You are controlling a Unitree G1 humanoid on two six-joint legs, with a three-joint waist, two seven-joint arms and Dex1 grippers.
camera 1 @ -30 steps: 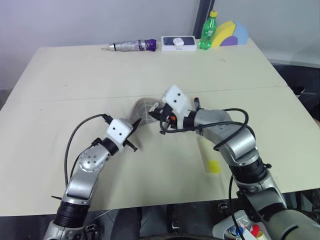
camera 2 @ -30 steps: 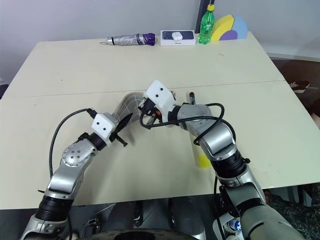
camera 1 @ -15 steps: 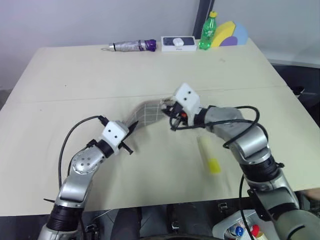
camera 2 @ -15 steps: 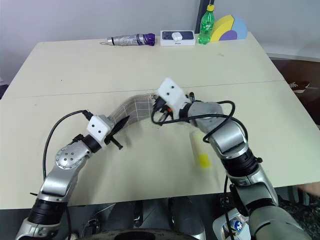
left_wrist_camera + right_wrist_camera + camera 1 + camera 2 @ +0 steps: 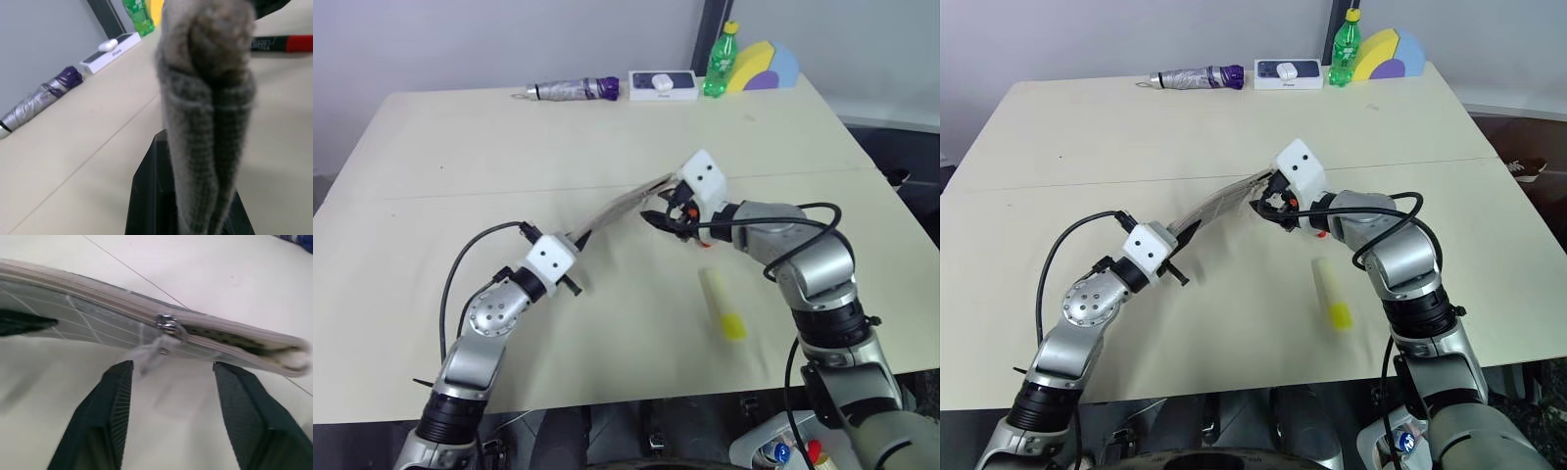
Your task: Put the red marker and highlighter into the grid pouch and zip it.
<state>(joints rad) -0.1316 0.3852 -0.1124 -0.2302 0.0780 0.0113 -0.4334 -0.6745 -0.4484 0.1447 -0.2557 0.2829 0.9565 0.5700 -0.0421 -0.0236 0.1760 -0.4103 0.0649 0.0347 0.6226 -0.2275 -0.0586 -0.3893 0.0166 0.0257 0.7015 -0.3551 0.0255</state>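
Two claws work one grid pouch [image 5: 1219, 201] above the bench [image 5: 1087, 147]. Nearest, the highlighter [image 5: 1331, 294] lies loose on the bench, right of centre. Left claw [image 5: 1180, 238] is clamped on the pouch's near end, holding it off the surface. Right claw [image 5: 168, 382] stands with fingers spread beneath the zip pull [image 5: 167, 324], gripping nothing. Red marker [image 5: 281, 44] lies just past the pouch. Farthest, an umbrella [image 5: 1190, 77], a white box [image 5: 1288, 73] and a green bottle [image 5: 1345, 49] sit along the back edge.

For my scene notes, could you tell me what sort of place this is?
Probably an office or lab test area: a plain beige table against a bare wall, with a folded umbrella, green bottle and boxed gadget.
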